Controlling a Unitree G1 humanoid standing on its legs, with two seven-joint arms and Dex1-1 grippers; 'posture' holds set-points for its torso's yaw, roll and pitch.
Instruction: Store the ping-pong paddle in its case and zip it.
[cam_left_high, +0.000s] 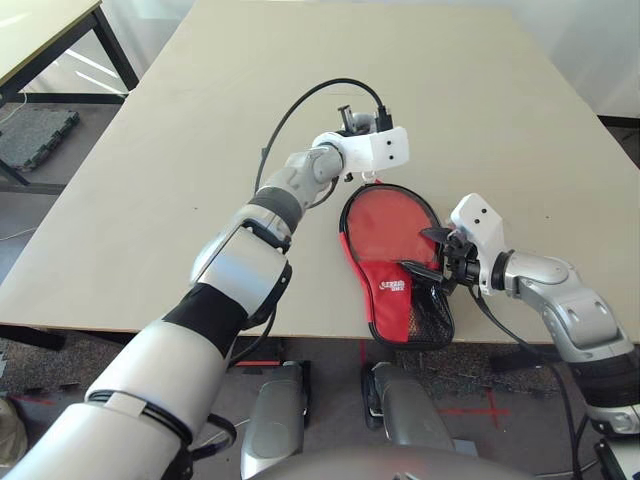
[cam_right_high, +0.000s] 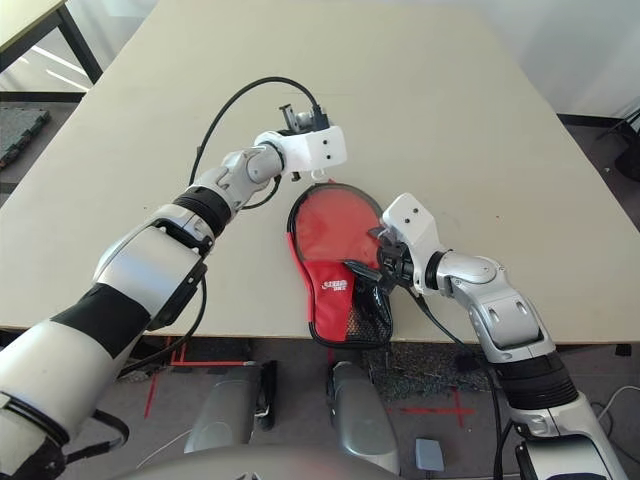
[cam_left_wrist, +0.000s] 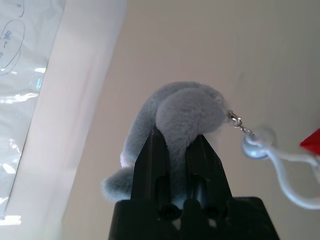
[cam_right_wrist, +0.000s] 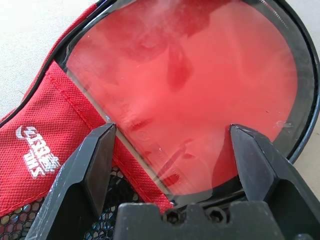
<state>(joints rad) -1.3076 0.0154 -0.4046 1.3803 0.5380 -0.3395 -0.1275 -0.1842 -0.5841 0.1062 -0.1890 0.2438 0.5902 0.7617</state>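
The ping-pong paddle (cam_left_high: 385, 225) lies inside its case (cam_left_high: 392, 290), which sits open at the table's front edge. The red face (cam_right_wrist: 190, 75) shows, ringed by the black trim. The red logo flap and the mesh pocket (cam_left_high: 432, 315) cover the handle. My right gripper (cam_right_wrist: 172, 150) hovers open just over the near part of the face, one finger (cam_right_wrist: 95, 160) close to the flap's edge. My left gripper (cam_left_wrist: 177, 135) is at the far end of the case, shut on a grey fluffy charm on a small chain (cam_left_wrist: 257, 147).
The beige table (cam_left_high: 450, 90) stretches wide beyond the case. The case's near end overhangs the front edge (cam_left_high: 300, 333). Another table (cam_left_high: 40, 30) stands at the far left, with a dark mat (cam_left_high: 35, 135) on the floor.
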